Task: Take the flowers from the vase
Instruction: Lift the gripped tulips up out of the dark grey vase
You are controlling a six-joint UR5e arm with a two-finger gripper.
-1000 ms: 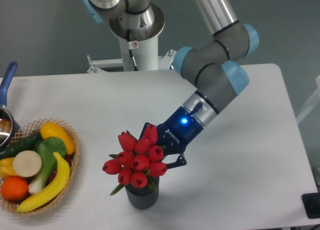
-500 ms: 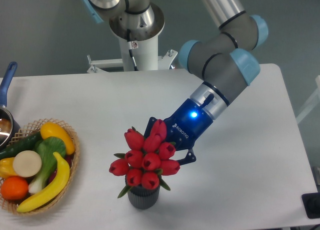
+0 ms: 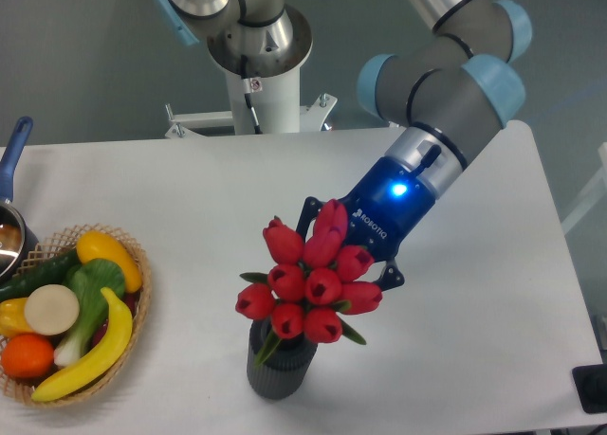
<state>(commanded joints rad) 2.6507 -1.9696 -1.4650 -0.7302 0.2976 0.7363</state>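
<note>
The flowers (image 3: pixel 308 283) are a tight bunch of red tulip buds with small green leaves, near the table's front middle. My gripper (image 3: pixel 343 264) is shut on the flowers from behind and to the right; its fingertips are hidden by the buds. The bunch is lifted and tilted, with only its green stem ends still at the mouth of the vase (image 3: pixel 280 361). The vase is dark grey, ribbed and upright, directly below the bunch.
A wicker basket (image 3: pixel 133 307) of fruit and vegetables stands at the front left. A pot with a blue handle (image 3: pixel 13 155) is at the left edge. The robot base (image 3: pixel 258 51) is at the back. A dark object (image 3: pixel 590 389) sits at the front right corner.
My gripper has moved up and to the right with the flowers, drawing the bunch higher out of the vase. The vase has shifted slightly to the right.
</note>
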